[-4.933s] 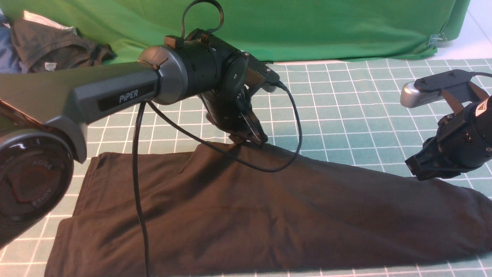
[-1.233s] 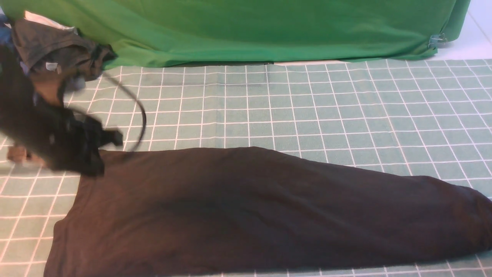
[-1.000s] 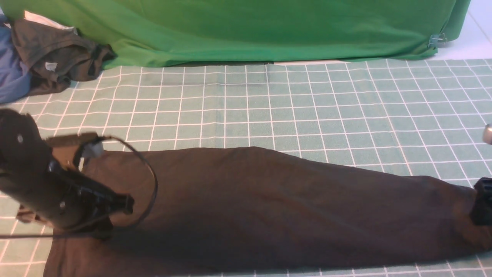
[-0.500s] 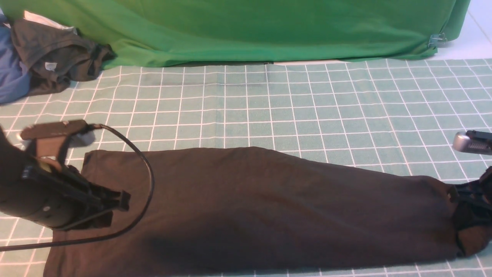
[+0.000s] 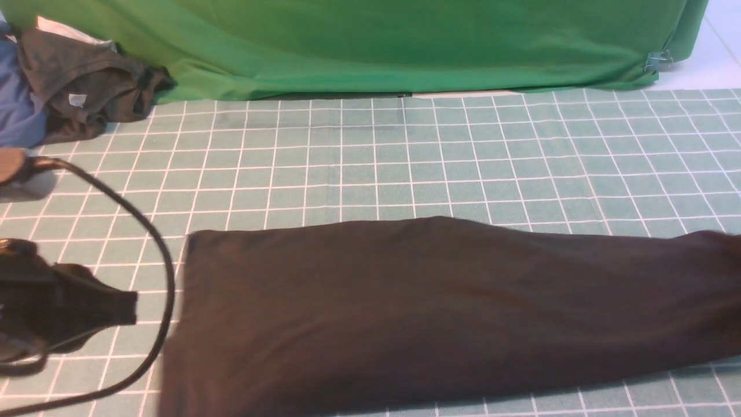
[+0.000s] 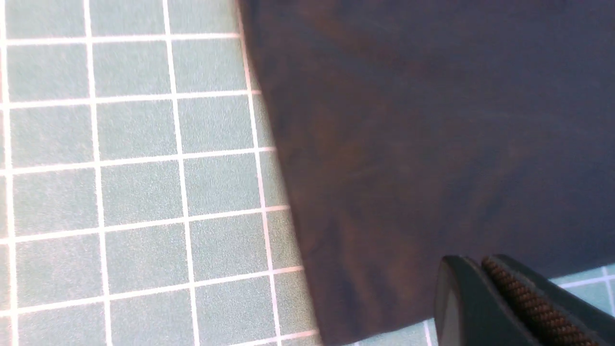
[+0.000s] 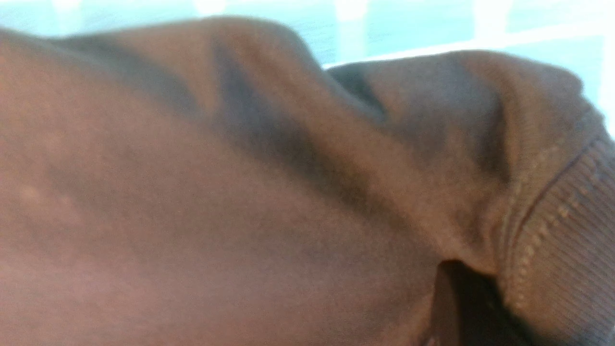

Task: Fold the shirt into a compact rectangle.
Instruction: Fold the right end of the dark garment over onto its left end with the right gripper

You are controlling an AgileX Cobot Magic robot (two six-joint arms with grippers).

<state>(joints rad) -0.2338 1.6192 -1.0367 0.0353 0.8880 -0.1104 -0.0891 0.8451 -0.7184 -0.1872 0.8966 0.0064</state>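
Front view. Black shirt (image 5: 440, 307) flat on the checked mat (image 5: 370, 156), folded lengthwise into one long dark band across the lower half of the frame, from left of centre out past the right edge. Plain fabric uppermost, left end square, far edge bulging slightly toward mid-frame. At the lower left edge of the frame, left gripper (image 5: 132, 307), tip pointing toward the left end of the shirt, near it but apart, with a strip of bare mat between. Black cable (image 5: 159, 255) looping from the left edge of the frame around the gripper and down to the bottom left corner. Dark grey garment (image 5: 81, 87) with small white tag (image 5: 76, 100) crumpled in the upper left corner, beside a blue garment (image 5: 17, 116) (both well apart from the shirt). Green backdrop cloth (image 5: 370, 46) along the top of the frame, metal clip (image 5: 657, 59) near its upper right end.

Left wrist view. Fingers (image 6: 528, 305) pressed together, ribbed pad showing, nothing seen between them. Beyond them, a corner of the shirt and bare mat.

Right wrist view. Of the right gripper (image 7: 454, 298), outside the front view, only a dark sliver visible, buried under bunched cloth. Jaws closed, clamped on a raised fold of the shirt just beside the ribbed collar (image 7: 562, 240). View blurred, fabric filling nearly the whole frame.
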